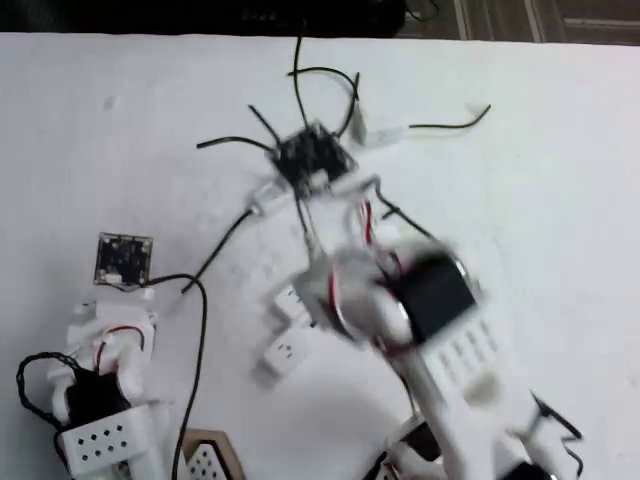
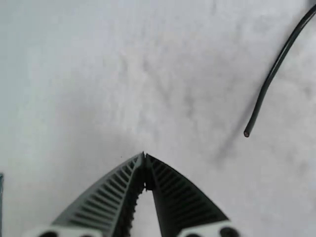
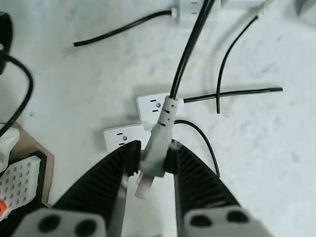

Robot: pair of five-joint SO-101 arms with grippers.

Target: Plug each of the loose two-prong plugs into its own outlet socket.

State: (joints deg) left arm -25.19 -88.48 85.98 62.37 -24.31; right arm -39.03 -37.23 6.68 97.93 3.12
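Presently plug tight in R gripper grasp, near two outlet sockets; L gripper clenched, well apart.

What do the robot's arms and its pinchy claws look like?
The left arm and the right arm are white plastic with black motor blocks, thin red and black wires, and panels dotted with little holes. The left gripper has dark grey, ridged, wedge-shaped fingers. The right gripper has black ridged ones on a white base with round holes.
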